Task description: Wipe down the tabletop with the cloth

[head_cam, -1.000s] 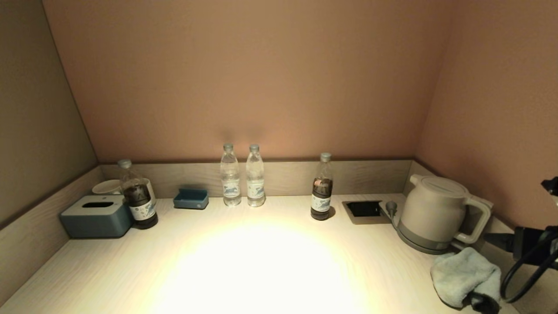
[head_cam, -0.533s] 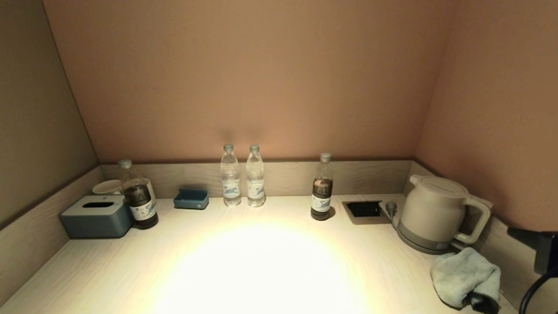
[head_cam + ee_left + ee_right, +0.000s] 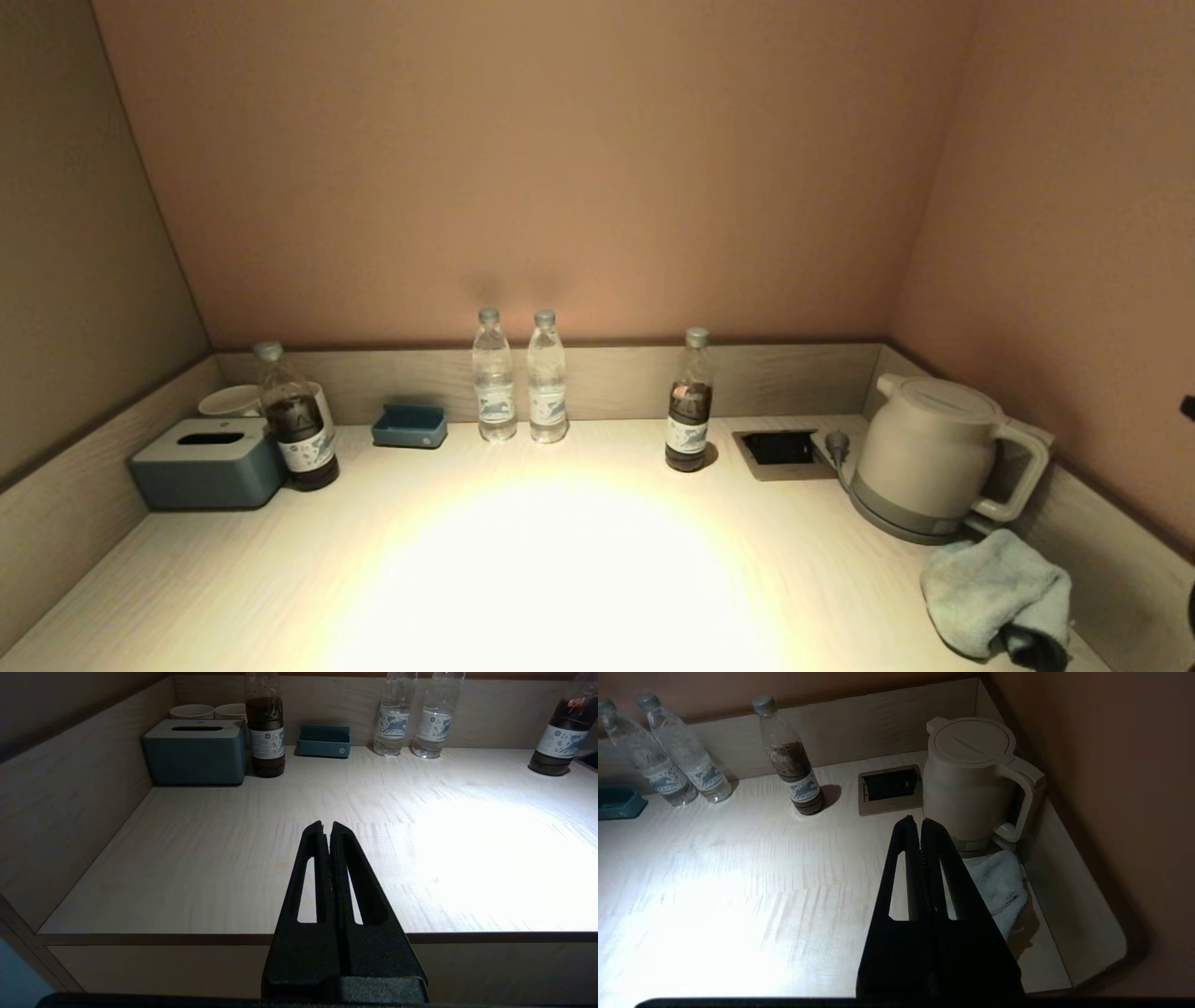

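**Observer:** Which step are you on?

**Operator:** The end, I judge, and the cloth is already let go. The crumpled pale blue cloth (image 3: 995, 592) lies in the lower right of the head view, just in front of the white electric kettle (image 3: 929, 455), on the light wooden tabletop (image 3: 560, 560). In my right wrist view, the right gripper (image 3: 920, 823) hangs above the desk with its fingers pressed together, holding nothing, the cloth (image 3: 999, 884) just beyond it.

**Observer:** And the other arm?

**Operator:** The left gripper (image 3: 327, 828) is parked off the front edge of the desk, fingers also closed and empty.

**Observer:** What does the next move need?

**Operator:** I'd keep the right fingers shut and draw the arm on back to rest, keeping clear of the kettle.

**Observer:** What else is there?

**Operator:** Two clear water bottles (image 3: 493, 378), two dark drink bottles (image 3: 689, 403), one blue tissue box (image 3: 207, 462), one small blue tray (image 3: 409, 425), two white cups (image 3: 191, 711), one recessed socket panel (image 3: 780, 450).
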Available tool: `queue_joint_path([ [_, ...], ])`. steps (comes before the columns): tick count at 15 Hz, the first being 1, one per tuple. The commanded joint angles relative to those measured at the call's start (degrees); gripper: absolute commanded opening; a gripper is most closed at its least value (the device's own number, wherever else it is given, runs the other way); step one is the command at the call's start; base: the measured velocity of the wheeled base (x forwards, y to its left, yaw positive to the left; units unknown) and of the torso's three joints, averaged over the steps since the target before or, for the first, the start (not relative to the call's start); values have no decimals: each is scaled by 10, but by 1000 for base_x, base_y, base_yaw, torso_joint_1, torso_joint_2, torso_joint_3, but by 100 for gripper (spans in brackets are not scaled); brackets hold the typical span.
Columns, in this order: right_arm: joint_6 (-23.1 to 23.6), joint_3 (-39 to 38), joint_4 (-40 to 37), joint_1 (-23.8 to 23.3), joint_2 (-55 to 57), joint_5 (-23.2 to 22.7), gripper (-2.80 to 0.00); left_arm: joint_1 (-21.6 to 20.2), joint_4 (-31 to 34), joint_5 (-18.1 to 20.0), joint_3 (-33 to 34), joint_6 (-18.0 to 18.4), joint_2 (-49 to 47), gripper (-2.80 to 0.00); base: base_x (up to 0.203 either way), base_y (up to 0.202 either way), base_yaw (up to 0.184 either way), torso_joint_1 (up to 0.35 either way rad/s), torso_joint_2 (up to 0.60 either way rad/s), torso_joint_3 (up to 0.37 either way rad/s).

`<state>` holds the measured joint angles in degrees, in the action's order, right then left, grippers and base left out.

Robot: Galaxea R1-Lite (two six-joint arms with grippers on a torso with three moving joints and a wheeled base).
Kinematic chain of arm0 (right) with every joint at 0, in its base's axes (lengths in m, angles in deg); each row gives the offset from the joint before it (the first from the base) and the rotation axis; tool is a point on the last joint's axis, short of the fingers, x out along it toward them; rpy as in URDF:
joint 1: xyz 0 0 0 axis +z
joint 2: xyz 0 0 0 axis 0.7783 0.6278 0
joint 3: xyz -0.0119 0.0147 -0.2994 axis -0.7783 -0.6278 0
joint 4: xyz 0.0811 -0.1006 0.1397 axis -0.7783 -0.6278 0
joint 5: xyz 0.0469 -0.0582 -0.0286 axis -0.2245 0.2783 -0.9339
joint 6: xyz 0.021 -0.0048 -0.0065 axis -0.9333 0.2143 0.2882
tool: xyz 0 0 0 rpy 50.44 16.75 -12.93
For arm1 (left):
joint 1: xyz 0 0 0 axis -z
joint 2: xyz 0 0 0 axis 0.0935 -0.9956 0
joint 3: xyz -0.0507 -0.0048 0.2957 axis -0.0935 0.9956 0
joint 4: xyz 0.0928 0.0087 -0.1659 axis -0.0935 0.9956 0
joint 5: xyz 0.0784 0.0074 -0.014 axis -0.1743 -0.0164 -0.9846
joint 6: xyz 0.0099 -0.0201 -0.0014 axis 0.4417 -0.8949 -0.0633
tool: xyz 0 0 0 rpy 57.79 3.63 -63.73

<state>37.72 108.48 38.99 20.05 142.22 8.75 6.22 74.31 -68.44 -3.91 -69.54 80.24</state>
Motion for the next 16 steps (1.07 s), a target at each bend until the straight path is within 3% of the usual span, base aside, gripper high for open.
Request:
queue_joint_path([
  [1,-59,21,-33,-9,4,-2,-280,0,0,0,0,0,0,-280,0,0,0,0,0,0],
  [3,-92,36,-52,-18,-2,-3,-280,0,0,0,0,0,0,-280,0,0,0,0,0,0],
  [9,-87,37,-142,-20,-102,-63,-280,0,0,0,0,0,0,-280,0,0,0,0,0,0],
  [16,-83,59,-219,-17,-177,-68,-280,0,0,0,0,0,0,-280,0,0,0,0,0,0],
])
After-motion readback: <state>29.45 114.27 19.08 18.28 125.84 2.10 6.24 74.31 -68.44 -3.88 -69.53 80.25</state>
